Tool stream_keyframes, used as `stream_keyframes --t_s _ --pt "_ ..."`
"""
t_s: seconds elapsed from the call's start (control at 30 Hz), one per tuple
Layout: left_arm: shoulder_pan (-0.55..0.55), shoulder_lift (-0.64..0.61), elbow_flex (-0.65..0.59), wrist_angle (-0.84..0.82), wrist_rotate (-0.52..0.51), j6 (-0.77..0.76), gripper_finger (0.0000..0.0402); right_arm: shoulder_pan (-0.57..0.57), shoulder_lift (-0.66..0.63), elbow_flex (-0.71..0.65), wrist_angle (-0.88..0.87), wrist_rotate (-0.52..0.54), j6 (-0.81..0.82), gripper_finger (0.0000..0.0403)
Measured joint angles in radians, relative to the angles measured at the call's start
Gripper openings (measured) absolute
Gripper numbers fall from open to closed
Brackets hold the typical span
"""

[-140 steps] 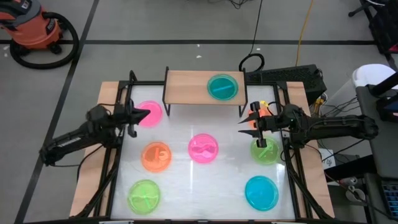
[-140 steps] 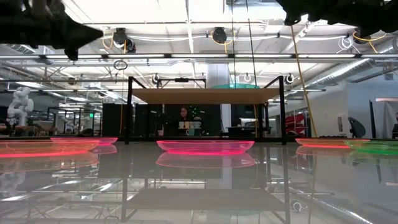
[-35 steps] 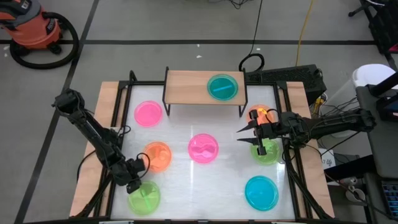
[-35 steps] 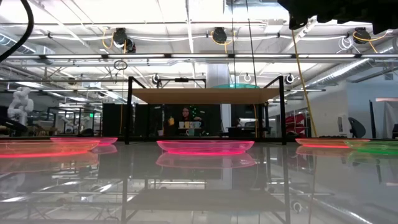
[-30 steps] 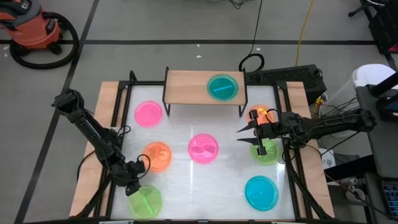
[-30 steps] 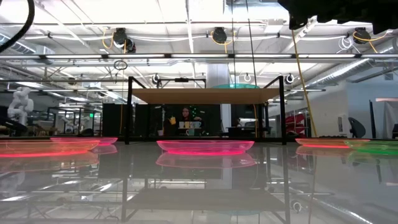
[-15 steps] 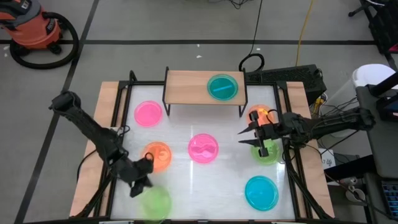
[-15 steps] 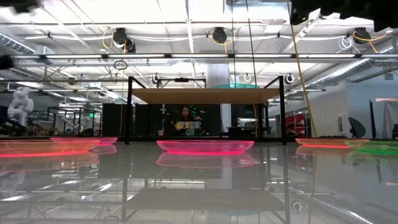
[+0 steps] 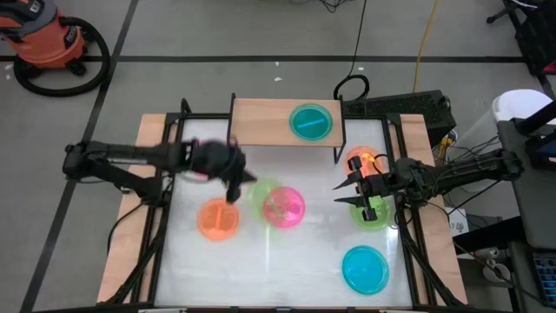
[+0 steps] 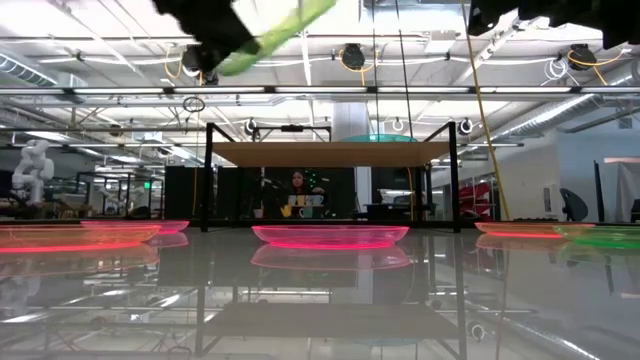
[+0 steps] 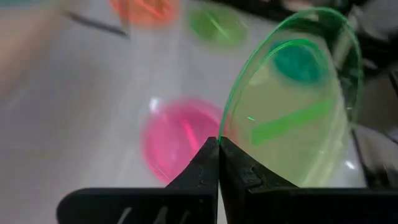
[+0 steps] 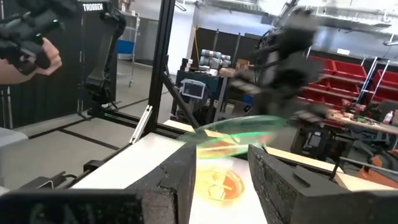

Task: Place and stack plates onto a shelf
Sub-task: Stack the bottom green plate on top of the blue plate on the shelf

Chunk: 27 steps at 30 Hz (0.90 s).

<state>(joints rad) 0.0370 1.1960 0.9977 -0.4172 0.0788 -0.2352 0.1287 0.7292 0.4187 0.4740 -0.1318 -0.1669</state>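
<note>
**Inspector:** Report the left arm.

**Assistant:** The left gripper [image 9: 236, 183] is above the table's middle, in front of the shelf [image 9: 261, 122]. Its fingers are clamped tight on the rim of a green plate [image 11: 292, 112], which is held off the table and tilted, partly over the pink plate [image 9: 287, 209] at the centre. In the low view the green plate shows high up, slanted.

**Inspector:** And the right arm?

**Assistant:** The right gripper [image 9: 347, 192] waits at the table's right side, fingers parted and holding nothing, beside a second green plate [image 9: 375, 214].

**Inspector:** Where are the remaining plates?

**Assistant:** One cyan plate [image 9: 310, 121] lies on the right half of the shelf. On the white tabletop [image 9: 287, 261]: an orange plate [image 9: 217, 219] left of centre, another orange plate [image 9: 362, 160] near the shelf's right leg, and a cyan plate [image 9: 364, 269] at the front right. A further pink plate [image 9: 198, 156] is mostly hidden behind the left arm.

**Inspector:** Anything beyond the table?

**Assistant:** A person's hand [image 12: 37, 62] holding a dark device shows in the right wrist view.
</note>
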Motion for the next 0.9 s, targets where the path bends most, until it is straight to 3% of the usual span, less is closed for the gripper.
stream_keyframes --t_s 0.23,0.43,0.7,0.9 --pt "0.278 0.214 0.286 -0.032 0.127 0.211 0.0001 0.0 0.0 0.0 0.004 0.0 -0.027 0.0128" --pt "0.461 0.482 0.601 -0.117 0.202 0.258 0.0001 0.0 0.0 0.0 0.026 0.0 -0.076 0.0128" --pt "0.604 0.777 0.917 -0.133 0.346 0.192 0.0001 0.0 0.0 0.0 0.027 0.001 -0.103 0.0128" --pt "0.63 0.865 0.996 -0.134 0.418 0.174 0.0014 0.0 0.0 0.0 0.023 0.001 -0.139 0.0128"
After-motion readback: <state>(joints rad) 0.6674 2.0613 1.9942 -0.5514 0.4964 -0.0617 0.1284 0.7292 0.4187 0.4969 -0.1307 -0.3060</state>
